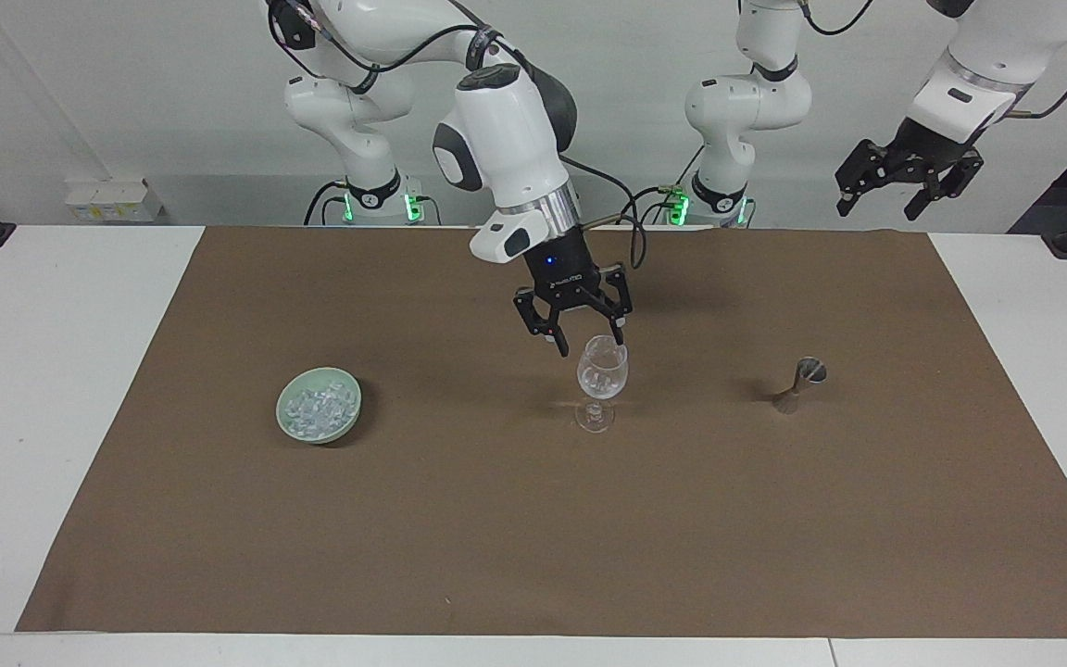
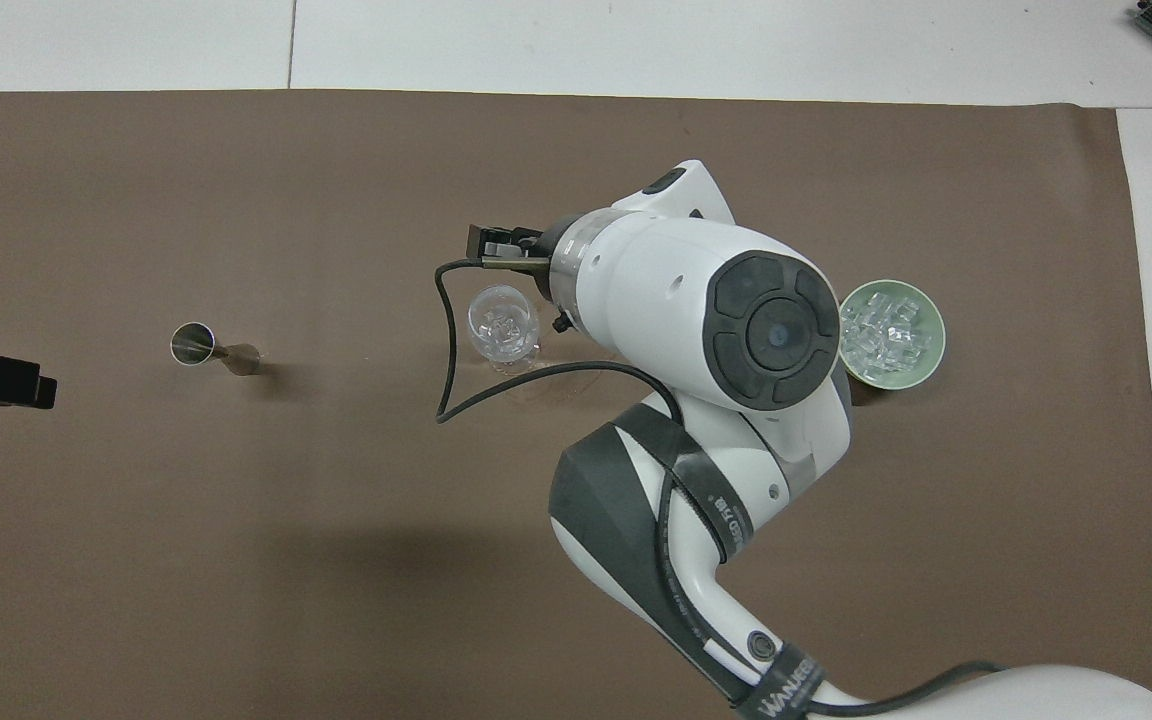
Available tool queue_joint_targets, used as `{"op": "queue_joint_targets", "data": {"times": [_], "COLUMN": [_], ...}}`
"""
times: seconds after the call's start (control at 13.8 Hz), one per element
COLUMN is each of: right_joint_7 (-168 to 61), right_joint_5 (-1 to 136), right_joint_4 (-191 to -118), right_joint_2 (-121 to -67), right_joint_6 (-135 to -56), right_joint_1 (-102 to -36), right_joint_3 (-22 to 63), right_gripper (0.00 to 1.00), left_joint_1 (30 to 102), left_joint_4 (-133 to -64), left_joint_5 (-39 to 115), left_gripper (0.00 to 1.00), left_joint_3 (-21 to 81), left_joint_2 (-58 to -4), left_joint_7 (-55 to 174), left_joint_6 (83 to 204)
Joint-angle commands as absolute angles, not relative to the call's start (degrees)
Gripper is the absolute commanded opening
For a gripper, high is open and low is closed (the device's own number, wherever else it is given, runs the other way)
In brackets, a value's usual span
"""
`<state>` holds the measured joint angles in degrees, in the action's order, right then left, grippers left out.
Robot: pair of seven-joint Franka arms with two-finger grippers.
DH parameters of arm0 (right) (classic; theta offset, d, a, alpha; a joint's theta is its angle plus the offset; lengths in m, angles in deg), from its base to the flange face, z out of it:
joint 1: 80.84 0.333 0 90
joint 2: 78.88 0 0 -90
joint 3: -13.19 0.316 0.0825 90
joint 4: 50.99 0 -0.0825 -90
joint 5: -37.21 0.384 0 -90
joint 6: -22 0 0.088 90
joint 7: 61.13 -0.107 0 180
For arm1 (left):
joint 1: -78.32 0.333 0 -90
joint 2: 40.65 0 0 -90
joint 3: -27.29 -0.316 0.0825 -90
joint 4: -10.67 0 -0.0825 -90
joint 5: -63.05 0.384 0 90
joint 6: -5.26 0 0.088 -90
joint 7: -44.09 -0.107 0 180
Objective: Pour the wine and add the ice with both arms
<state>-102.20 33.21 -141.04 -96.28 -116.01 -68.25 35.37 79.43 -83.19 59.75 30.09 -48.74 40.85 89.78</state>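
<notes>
A clear stemmed wine glass [image 1: 602,378] [image 2: 503,325] stands mid-mat with a few chunks of ice in its bowl. My right gripper [image 1: 590,346] hangs open just above the glass's rim, shifted a little toward the right arm's end, with nothing between its fingers. In the overhead view the right arm's wrist partly hides that gripper. More ice [image 1: 316,406] [image 2: 886,330] is heaped in a pale green bowl [image 1: 348,417] [image 2: 924,368] toward the right arm's end. My left gripper [image 1: 876,211] waits open, raised high at the left arm's end. The wine is out of view.
A small metal jigger [image 1: 800,383] [image 2: 206,347] stands on the brown mat [image 1: 533,537] toward the left arm's end, level with the glass. White table [image 1: 43,389] borders the mat on both ends.
</notes>
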Motion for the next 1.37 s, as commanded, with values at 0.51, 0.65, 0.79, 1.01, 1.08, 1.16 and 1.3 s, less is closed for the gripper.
{"op": "queue_joint_targets", "data": {"times": [0.51,0.65,0.79,1.01,1.08,1.16,1.3], "right_joint_7": [-97.4,-96.1,-94.1,-91.0,-89.8,-88.6,-86.0], "right_joint_5": [31.7,32.4,32.5,33.3,33.8,34.4,35.1], "right_joint_4": [-143.9,-143.9,-143.3,-142.3,-142.1,-141.3,-140.5], "right_joint_2": [-83.2,-81.3,-79.7,-79.1,-79.0,-78.9,-78.9], "right_joint_6": [-99.5,-96.4,-92.4,-88.8,-87.7,-87.0,-84.7], "right_joint_1": [-77.5,-79.2,-80.0,-79.2,-79.1,-79.0,-77.2], "right_joint_3": [36.1,36.1,35.7,32.5,31.6,30.5,27.6], "right_gripper": [0.83,0.89,1.00,1.00,1.00,1.00,1.00], "left_joint_1": [79.1,79.0,79.2,79.7,79.7,79.7,79.7], "left_joint_4": [-82.5,-82.7,-82.7,-82.6,-82.6,-82.5,-82.5], "left_joint_5": [60.2,60.2,60.0,59.6,59.6,59.6,59.7], "left_gripper": [1.00,1.00,1.00,1.00,1.00,1.00,1.00], "left_joint_3": [30.4,30.4,30.4,30.2,30.2,30.2,30.2], "left_joint_2": [-48.7,-48.7,-48.7,-49.1,-49.1,-49.1,-49.2], "left_joint_7": [40.9,40.9,40.9,41.3,41.4,41.3,41.3], "left_joint_6": [89.0,89.4,89.4,89.2,89.1,89.0,89.0]}}
